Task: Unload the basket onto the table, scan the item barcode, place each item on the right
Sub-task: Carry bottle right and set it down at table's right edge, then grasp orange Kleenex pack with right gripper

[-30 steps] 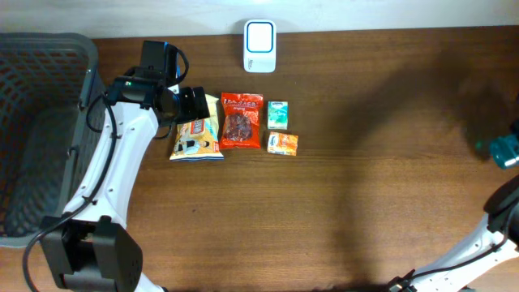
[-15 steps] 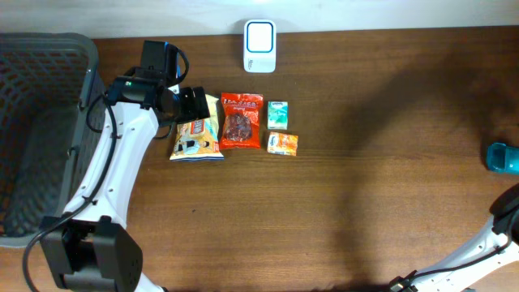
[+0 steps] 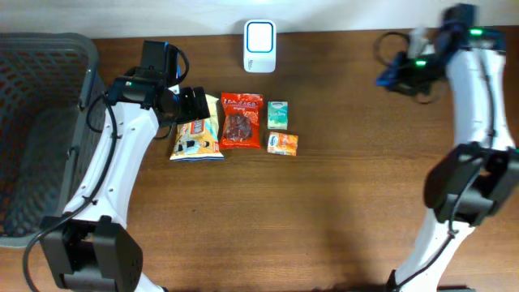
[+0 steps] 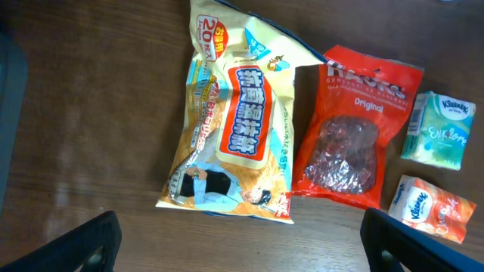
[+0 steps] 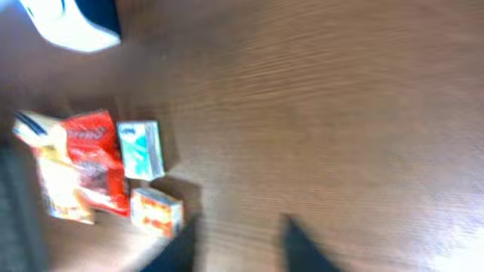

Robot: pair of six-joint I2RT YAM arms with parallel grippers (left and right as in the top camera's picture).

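Under L gripper (image 4: 240, 240), prob. untouched: bag (image 4: 238, 143)

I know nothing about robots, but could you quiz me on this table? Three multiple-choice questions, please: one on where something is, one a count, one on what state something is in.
1. Where does the white box-shaped scanner stand?
A. at the table's near edge, by the arm bases
B. at the far edge, beyond the packets
C. between a gripper's fingers

2. How many packets lie on the wooden table?
A. two
B. four
C. six

3. How is the left gripper?
A. shut on a packet
B. out of view
C. open, holding nothing

Answers:
1 B: it sits alone past the row.
2 B: yellow snack bag, red jerky pouch, green tissue pack, orange tissue pack.
3 C: the left wrist view shows its fingers wide apart above the yellow bag.
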